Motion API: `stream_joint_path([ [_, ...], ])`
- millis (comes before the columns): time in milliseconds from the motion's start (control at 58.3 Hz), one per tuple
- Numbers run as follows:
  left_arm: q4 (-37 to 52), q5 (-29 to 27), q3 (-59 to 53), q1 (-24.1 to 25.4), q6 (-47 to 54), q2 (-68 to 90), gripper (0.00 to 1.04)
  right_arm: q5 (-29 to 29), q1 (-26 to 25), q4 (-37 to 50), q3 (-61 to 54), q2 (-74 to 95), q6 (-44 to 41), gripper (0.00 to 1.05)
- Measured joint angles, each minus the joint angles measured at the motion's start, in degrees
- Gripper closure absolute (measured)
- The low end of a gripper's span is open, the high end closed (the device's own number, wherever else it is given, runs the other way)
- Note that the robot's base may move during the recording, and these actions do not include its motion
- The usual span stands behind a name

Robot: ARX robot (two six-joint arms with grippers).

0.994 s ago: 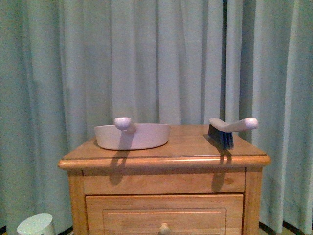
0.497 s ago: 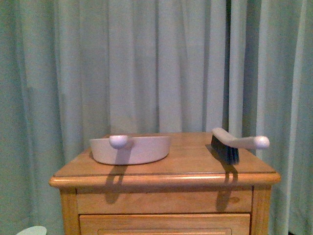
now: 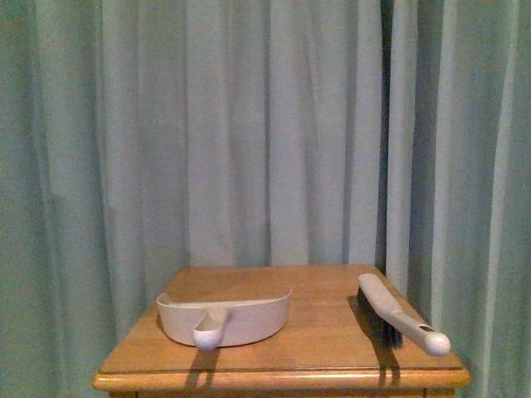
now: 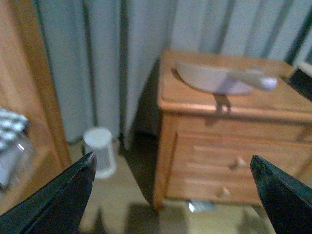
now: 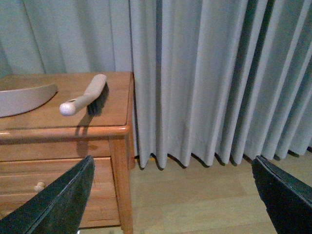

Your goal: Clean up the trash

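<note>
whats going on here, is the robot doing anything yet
Nothing is being handled right now. The left gripper and right gripper are both open and empty, hanging away from the wooden nightstand. On its top the beige dustpan sits to the left and the hand brush lies to the right, apart from each other. A small white bin stands on the floor beside the nightstand. No crumpled paper shows in any view.
</note>
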Motion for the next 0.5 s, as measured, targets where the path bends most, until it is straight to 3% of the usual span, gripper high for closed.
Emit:
stream_joint_path([
  [120,4.39,-0.68,6.73,-2.03,-1.44,14.05,0.08,0.04,0.00,0.00,0.00,0.00,0.00,0.07],
  [257,6.73,-8.28,21.79,-9.31,2.80,32.76,0.08,0.02,0.00,0.00,0.00,0.00,0.00,0.07],
  [377,3.74,-14.03,35.60,-18.82,7.43,49.05,0.08,0.00,0.00,0.00,0.00,0.00,0.00,0.07],
  [497,-2.38,-17.53,48.52,-24.92,8.15,62.27,0.08,0.02,0.00,0.00,0.00,0.00,0.00,0.07],
])
